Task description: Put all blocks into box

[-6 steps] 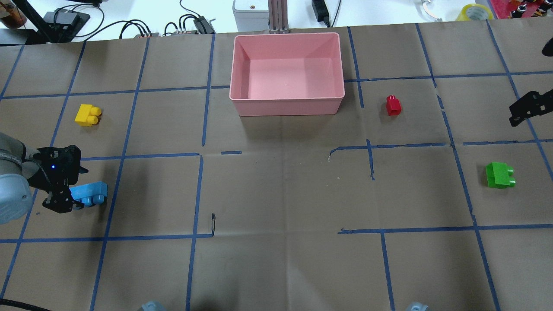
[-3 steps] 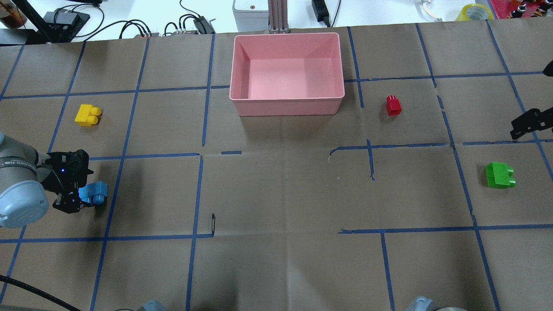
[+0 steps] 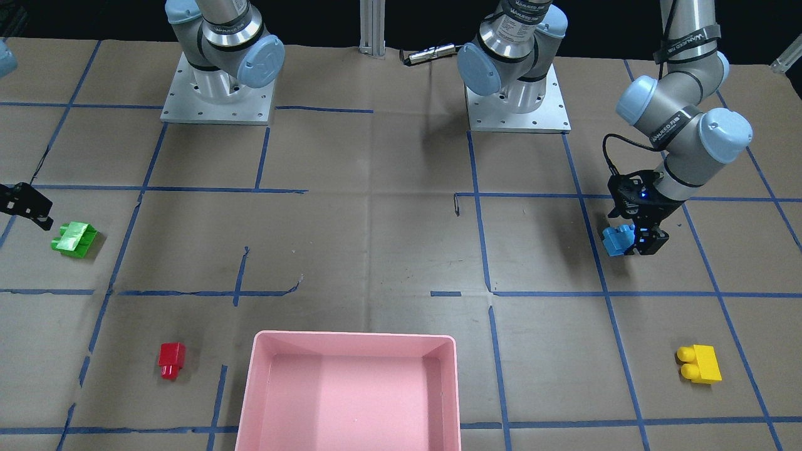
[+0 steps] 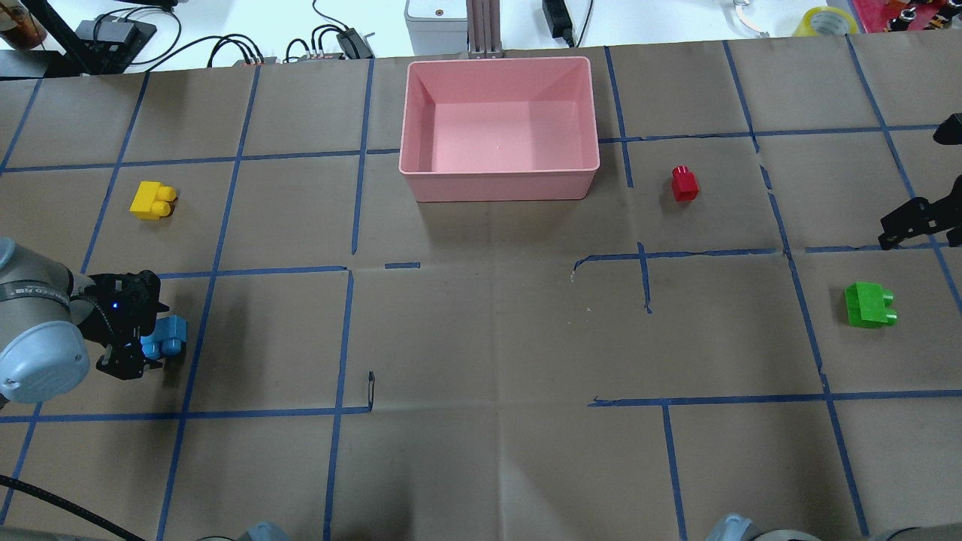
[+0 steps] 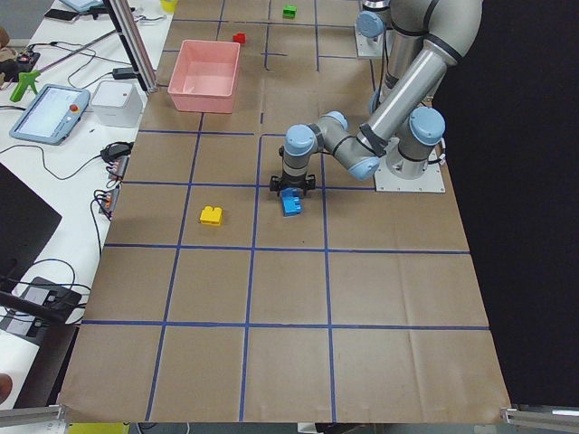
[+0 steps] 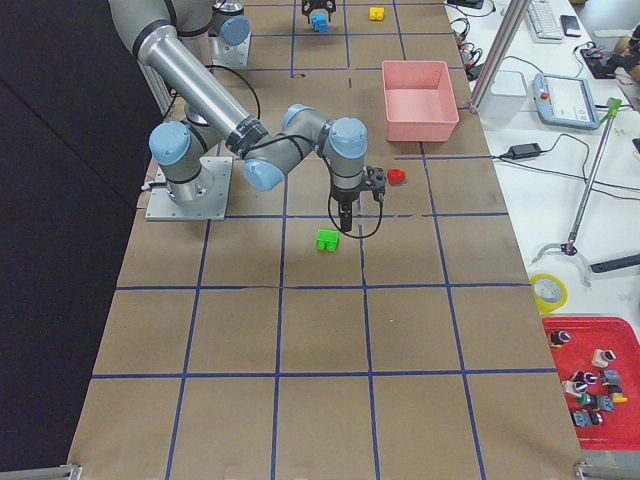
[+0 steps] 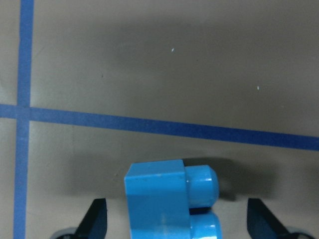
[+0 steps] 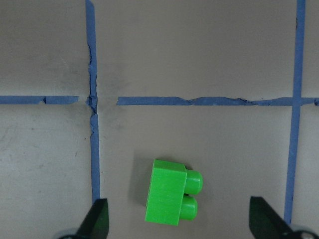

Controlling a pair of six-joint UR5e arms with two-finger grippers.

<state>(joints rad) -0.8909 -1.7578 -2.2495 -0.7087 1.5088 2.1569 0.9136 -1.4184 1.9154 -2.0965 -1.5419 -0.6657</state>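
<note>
The blue brick lies on its side at the table's left, between the open fingers of my left gripper; the left wrist view shows the brick with a gap to each finger. My right gripper is open and empty, above the paper just beyond the green brick, which the right wrist view shows low in the frame. The yellow brick lies far left, and the red brick right of the pink box, which holds nothing.
Brown paper with blue tape lines covers the table. Cables, a grey device and a tape roll lie past the far edge behind the box. The two arm bases stand at the near edge.
My left gripper has come down over the blue brick, covering more of it. My right gripper has come nearer, toward the green brick. No brick has moved.
</note>
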